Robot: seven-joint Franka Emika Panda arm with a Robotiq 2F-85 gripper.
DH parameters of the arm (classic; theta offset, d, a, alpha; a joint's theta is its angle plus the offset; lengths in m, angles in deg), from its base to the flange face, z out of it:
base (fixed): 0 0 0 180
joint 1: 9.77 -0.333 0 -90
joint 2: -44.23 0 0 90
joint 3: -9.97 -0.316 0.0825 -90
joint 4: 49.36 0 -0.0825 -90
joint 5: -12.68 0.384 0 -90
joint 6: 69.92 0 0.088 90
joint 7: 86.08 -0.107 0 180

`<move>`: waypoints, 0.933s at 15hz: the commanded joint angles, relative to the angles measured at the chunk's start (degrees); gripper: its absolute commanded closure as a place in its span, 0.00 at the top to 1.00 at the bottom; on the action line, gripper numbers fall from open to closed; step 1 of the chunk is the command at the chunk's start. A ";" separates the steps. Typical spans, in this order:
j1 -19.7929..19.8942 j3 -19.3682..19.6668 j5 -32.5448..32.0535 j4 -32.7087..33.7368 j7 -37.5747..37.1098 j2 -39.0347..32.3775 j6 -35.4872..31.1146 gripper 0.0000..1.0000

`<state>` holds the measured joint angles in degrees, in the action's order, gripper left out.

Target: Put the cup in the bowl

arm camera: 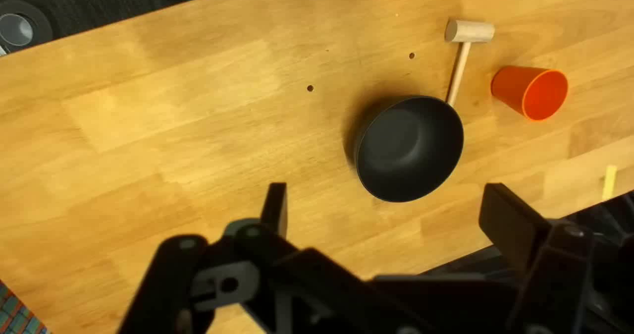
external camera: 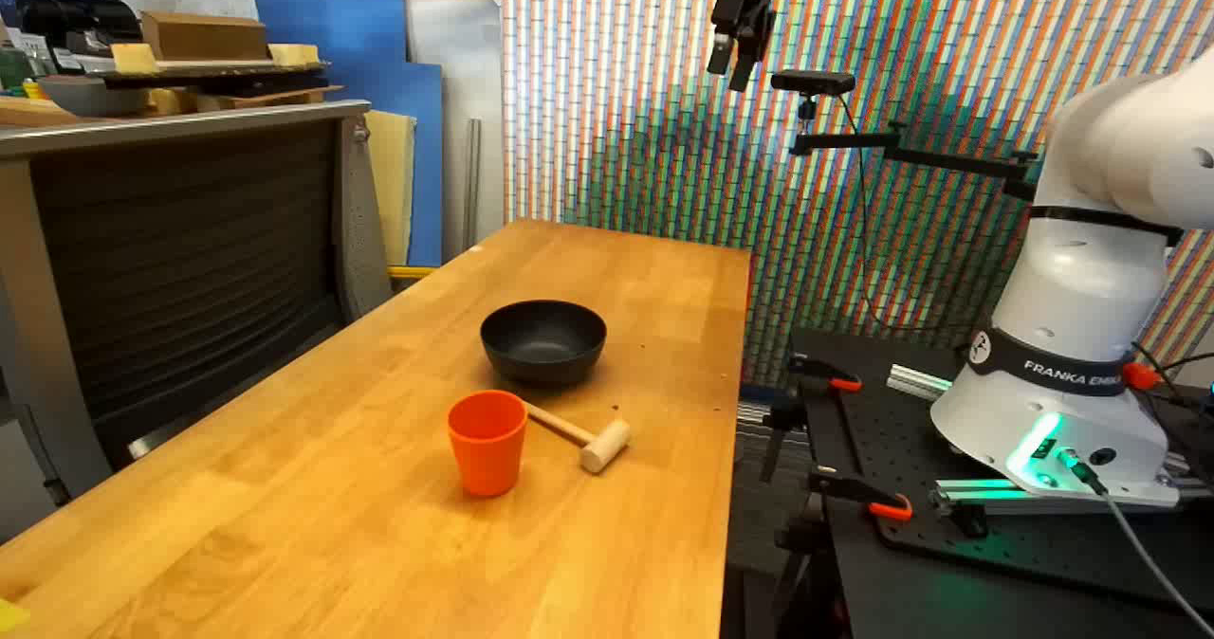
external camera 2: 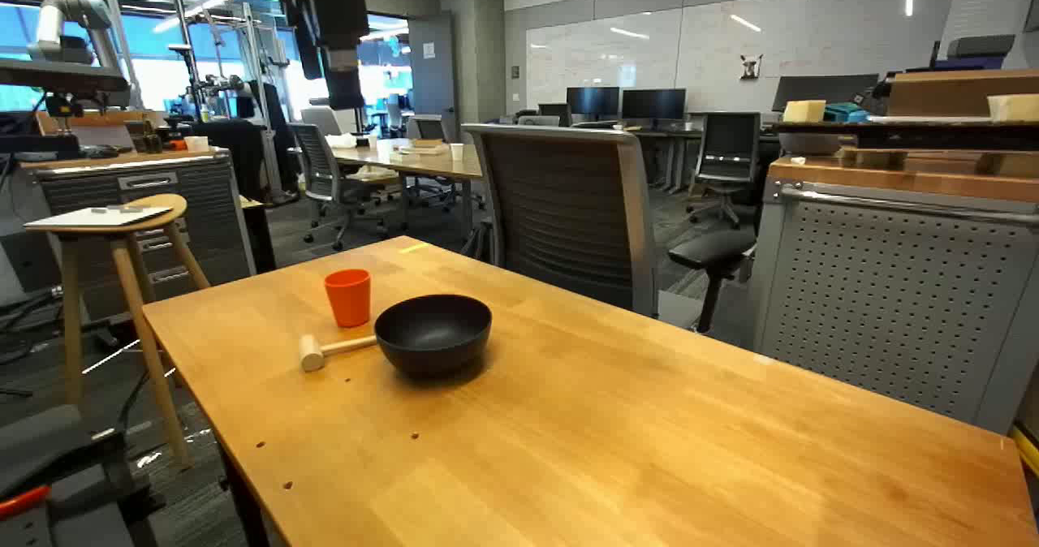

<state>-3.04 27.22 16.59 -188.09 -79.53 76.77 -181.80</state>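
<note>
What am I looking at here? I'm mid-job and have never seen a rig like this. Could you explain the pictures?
The machine is one white robot arm with a dark two-fingered gripper for a hand. Two pictures are exterior views, taken from outside the robot; the third looks down from its wrist, past the gripper's fingers. On the wooden table stand an upright red-orange cup and a wider black bowl; a small wooden mallet lies by them, handle toward the bowl. Nothing is held: the fingers are spread apart. The bowl looks close to them from the wrist, but both exterior views show the gripper high above the table.
</note>
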 commanded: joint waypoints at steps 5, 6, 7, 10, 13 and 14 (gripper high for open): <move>1.49 -1.21 0.81 0.93 0.71 -0.11 0.21 1.00; 0.20 -1.52 1.17 3.88 0.99 -4.32 1.34 1.00; -1.11 -3.00 1.11 6.40 0.03 -8.81 1.72 1.00; -3.84 -7.67 -0.30 9.87 -0.06 -17.01 1.93 1.00; -6.72 -12.57 -1.03 15.58 0.68 -27.10 2.76 1.00; -7.54 -14.10 -1.70 17.59 0.83 -30.58 2.73 1.00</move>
<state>-8.74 16.45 16.35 -179.05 -79.57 56.63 -181.57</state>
